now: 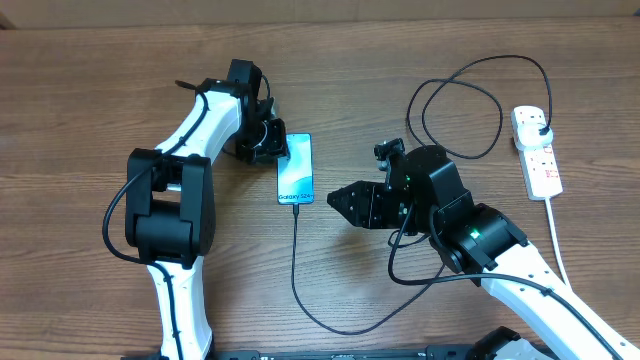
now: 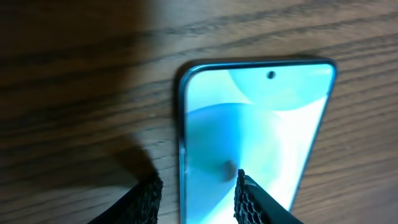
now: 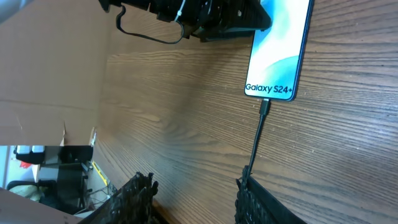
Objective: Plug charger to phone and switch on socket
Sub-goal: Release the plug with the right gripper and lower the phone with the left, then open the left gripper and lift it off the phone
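Observation:
The phone (image 1: 295, 168) lies flat on the wooden table, its light blue screen up and "Galaxy S24+" at its near end (image 3: 270, 89). The charger's thin black cable (image 1: 296, 262) has its tip in the phone's near end (image 3: 264, 106). It loops under my right arm to a white plug (image 1: 541, 127) in the white socket strip (image 1: 540, 165). My left gripper (image 1: 268, 140) is open at the phone's far end and straddles its left edge (image 2: 198, 196), with one finger over the screen (image 2: 255, 124). My right gripper (image 1: 338, 198) is open and empty (image 3: 193, 193), just right of the cable.
The socket's thick white cord (image 1: 562, 255) runs toward the table's front right. The black cable makes a large loop (image 1: 462, 110) at the back right. A cardboard wall (image 3: 50, 56) stands beyond the table edge.

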`<state>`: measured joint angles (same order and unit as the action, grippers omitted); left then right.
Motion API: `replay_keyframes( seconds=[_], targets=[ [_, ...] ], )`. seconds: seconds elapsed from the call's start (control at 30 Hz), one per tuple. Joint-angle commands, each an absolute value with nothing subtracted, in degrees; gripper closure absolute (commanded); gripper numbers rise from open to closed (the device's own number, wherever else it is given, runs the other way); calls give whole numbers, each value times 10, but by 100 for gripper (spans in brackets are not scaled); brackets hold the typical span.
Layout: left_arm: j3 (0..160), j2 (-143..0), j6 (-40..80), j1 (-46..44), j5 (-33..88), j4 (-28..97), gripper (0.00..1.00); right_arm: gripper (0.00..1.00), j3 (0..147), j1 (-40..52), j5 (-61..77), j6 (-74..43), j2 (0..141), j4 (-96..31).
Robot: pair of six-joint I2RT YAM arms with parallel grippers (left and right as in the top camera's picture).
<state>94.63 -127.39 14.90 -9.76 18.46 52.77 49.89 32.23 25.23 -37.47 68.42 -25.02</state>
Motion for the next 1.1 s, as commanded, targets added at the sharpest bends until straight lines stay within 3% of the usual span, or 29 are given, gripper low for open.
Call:
replay_keyframes(
  seconds=[0.0, 0.23, 0.57, 0.83, 1.07],
  targets=[
    [931, -1300, 148, -94, 72, 536, 58, 55, 502, 321, 249, -370, 685, -248],
    [961, -1299, 103, -93, 43, 566, 59, 55, 502, 321, 246, -354, 685, -254],
    [1231, -1276, 103, -93, 22, 744, 65, 55, 502, 321, 231, -353, 685, -268],
    [1487, -1240, 103, -95, 116, 849, 63, 55, 502, 321, 203, -342, 685, -305],
    [1576, -1191, 103, -95, 219, 876, 58, 55, 502, 320, 175, -342, 685, -322]
  ],
)
